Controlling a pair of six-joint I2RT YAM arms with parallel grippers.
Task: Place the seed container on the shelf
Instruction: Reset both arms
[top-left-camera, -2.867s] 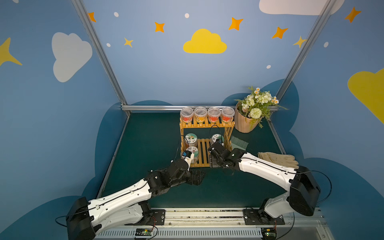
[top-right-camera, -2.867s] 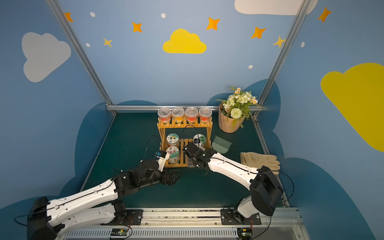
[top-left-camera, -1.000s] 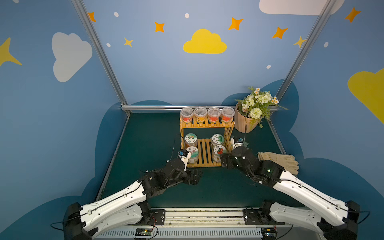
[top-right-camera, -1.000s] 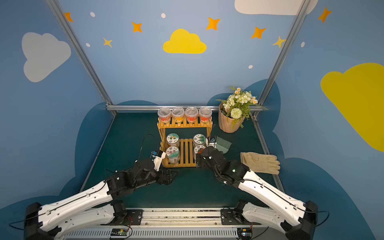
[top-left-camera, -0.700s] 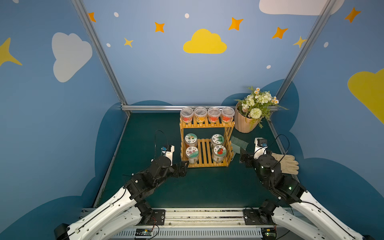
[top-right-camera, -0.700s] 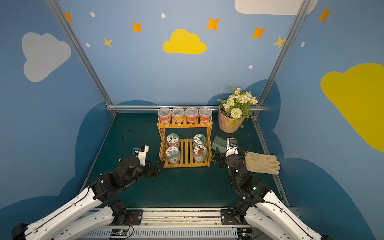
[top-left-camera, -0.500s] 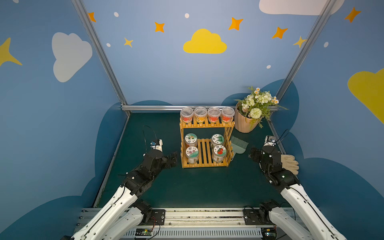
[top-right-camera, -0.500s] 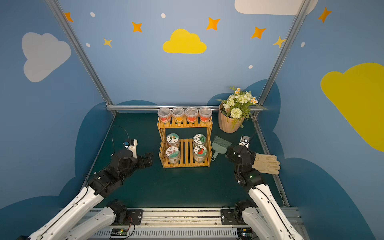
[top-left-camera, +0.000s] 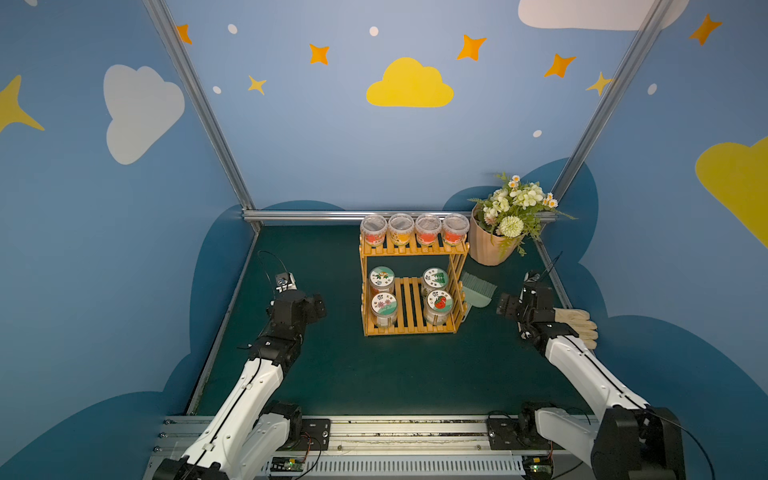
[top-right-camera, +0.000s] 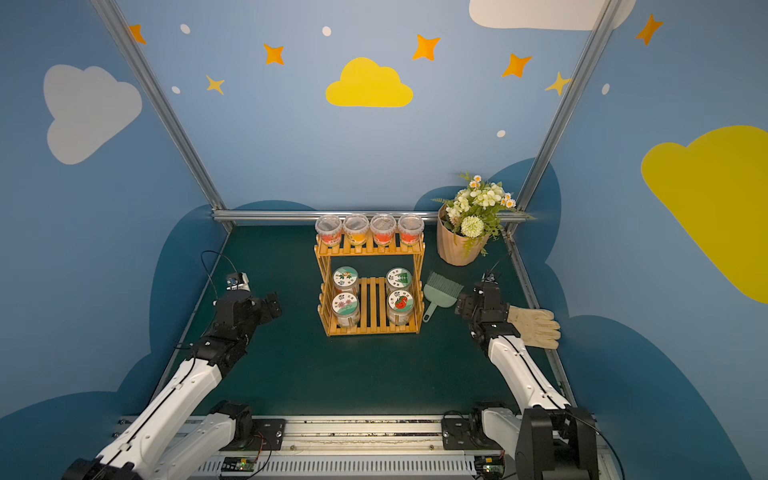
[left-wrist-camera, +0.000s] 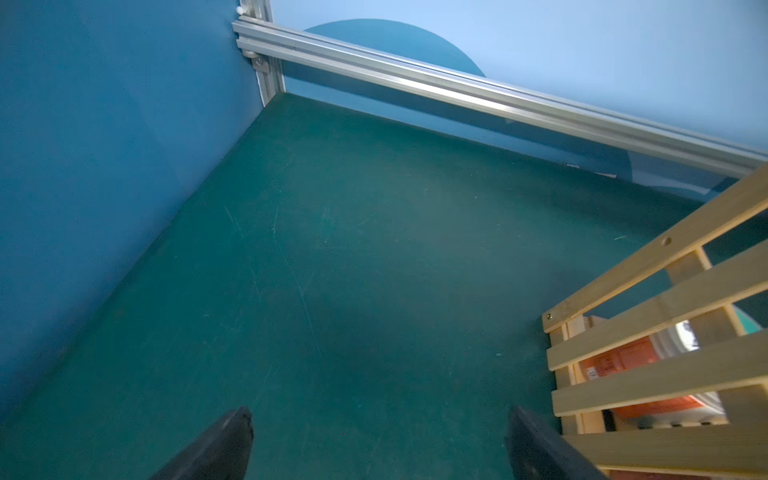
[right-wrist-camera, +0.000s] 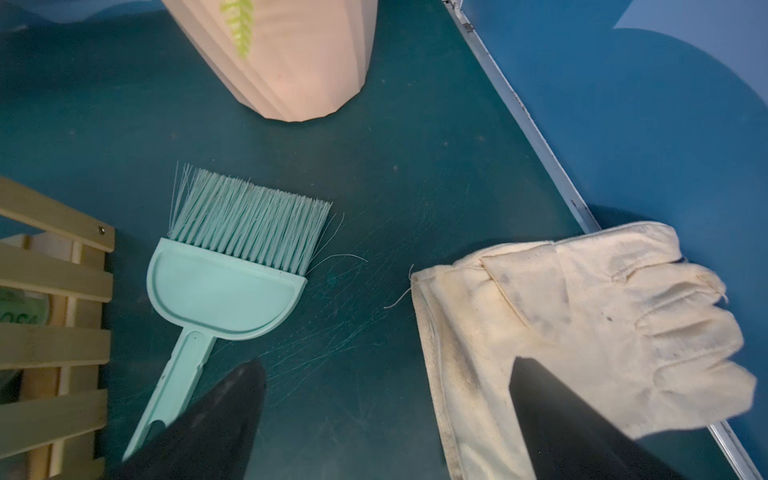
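My grippers are both spread wide and empty. The left gripper (left-wrist-camera: 380, 419) is over green mat (left-wrist-camera: 332, 249). The right gripper (right-wrist-camera: 388, 370) has a mint brush (right-wrist-camera: 232, 266) on one side and a cream glove (right-wrist-camera: 582, 324) on the other. Between them stands the shelf (top-left-camera: 409, 305), with the strawberry-lidded seed container (top-left-camera: 438, 302) on its lower tier, at the front corner toward my right gripper.

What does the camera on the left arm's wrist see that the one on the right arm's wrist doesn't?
Only the left wrist view: the frame's back corner and an orange-labelled jar behind the slats.

Only the right wrist view: a mint brush, a cream glove and the base of a peach flowerpot.

Both: the wooden shelf, the green mat, and an open, empty claw, the left claw in one and the right claw in the other.
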